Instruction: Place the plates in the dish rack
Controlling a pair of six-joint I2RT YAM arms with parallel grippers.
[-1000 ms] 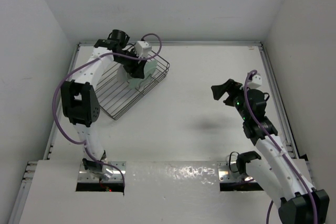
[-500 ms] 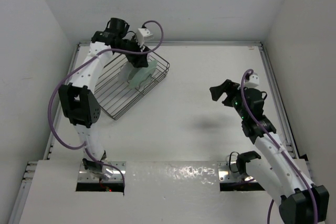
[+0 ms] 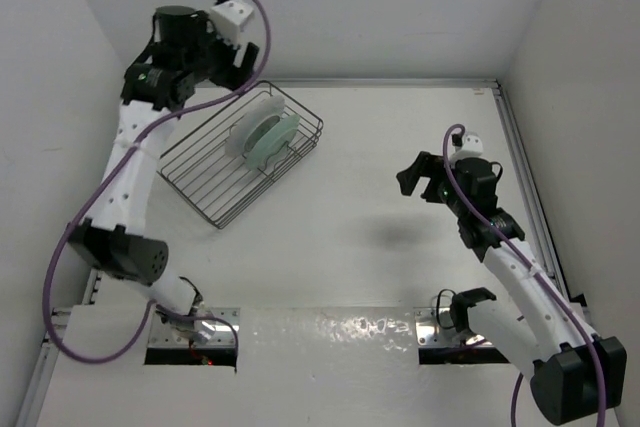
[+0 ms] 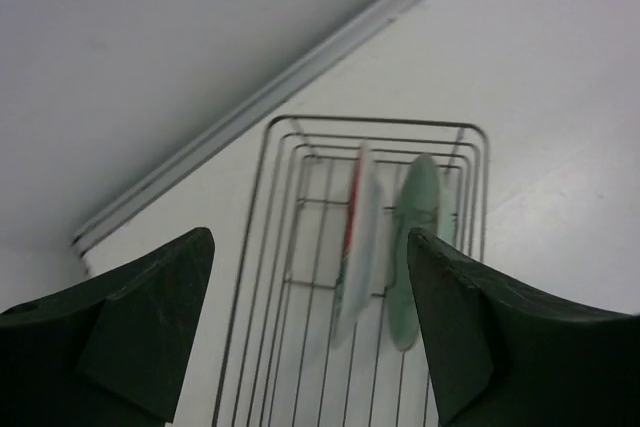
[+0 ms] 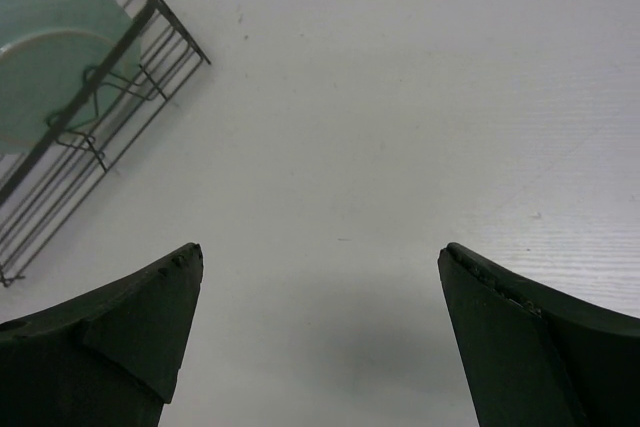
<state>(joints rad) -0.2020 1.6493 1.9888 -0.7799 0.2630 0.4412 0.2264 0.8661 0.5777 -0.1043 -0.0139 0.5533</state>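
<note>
On the flat white table point(image 3: 400, 147), the rectangular dark metal wire dish rack point(image 3: 190, 187) sits at the far left, its long axis running from near left to far right. At its far-right end the larger round red-and-teal plate point(image 4: 362, 237) with the white underside stands on edge. The smaller pale mint-green plate point(image 4: 418, 247) stands upright just beside it, on the side toward the middle of the table. Both are held by the divider wires, and I cannot tell whether the two rims touch. My left claw point(image 4: 310, 242) hangs high above the rack with its fingers spread apart and nothing between them. From its own camera the two plates lie straight below and ahead, framed in the gap, edges pointing up at me. My right claw point(image 5: 320, 252) hovers over bare table well apart to the right, fingers equally wide and empty, and the rack shows only at its far-left corner. The left arm is by far the nearer. With both plates already seated, I judge the loading done. What is left looks like a withdrawal, and it turns on my left claw being directly over those upright rims. Any drop along that line would meet the plates, so the safe way out, as I read it, is up and back.
</note>
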